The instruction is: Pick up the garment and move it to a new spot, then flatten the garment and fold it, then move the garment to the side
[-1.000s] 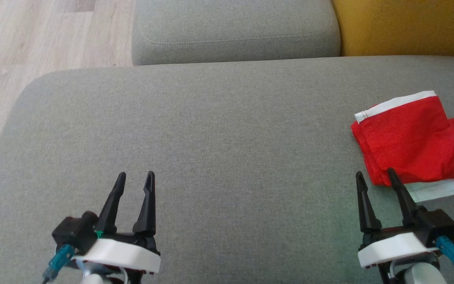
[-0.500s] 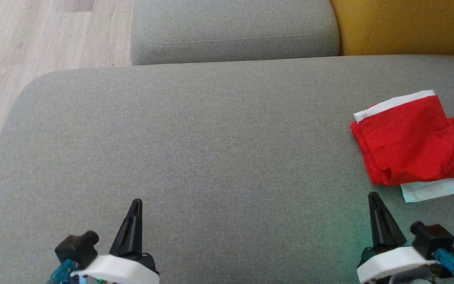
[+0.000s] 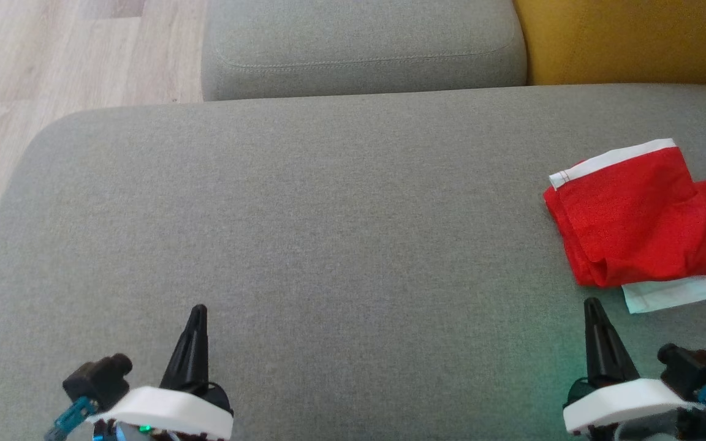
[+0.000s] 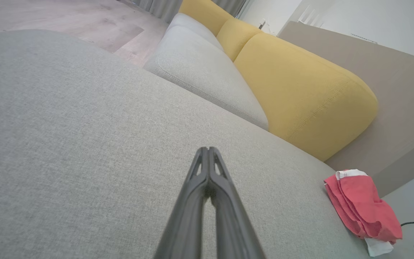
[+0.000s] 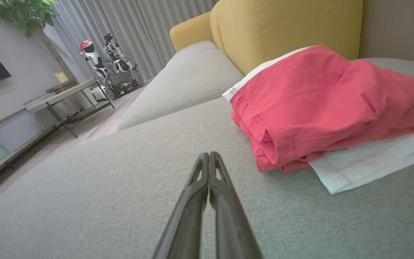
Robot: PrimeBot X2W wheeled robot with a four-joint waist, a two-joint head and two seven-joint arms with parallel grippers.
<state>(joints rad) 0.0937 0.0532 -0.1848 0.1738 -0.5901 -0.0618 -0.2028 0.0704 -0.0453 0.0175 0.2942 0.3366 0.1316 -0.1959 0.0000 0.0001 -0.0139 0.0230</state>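
Red garment point(image 3: 635, 220), folded, white trim showing, lies on grey couch cushion point(image 3: 328, 214) just beyond and right of the fingertips of right gripper point(image 3: 593, 309), untouched; well apart from left gripper point(image 3: 197, 313). Both finger pairs pressed together, empty.

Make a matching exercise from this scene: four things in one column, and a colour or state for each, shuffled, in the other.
Things:
1. garment
2. left gripper
3. backrest
4. floor

Colour or state:
A. yellow
B. pale wood
C. red, folded
D. shut

Pairs: 1-C, 2-D, 3-A, 4-B
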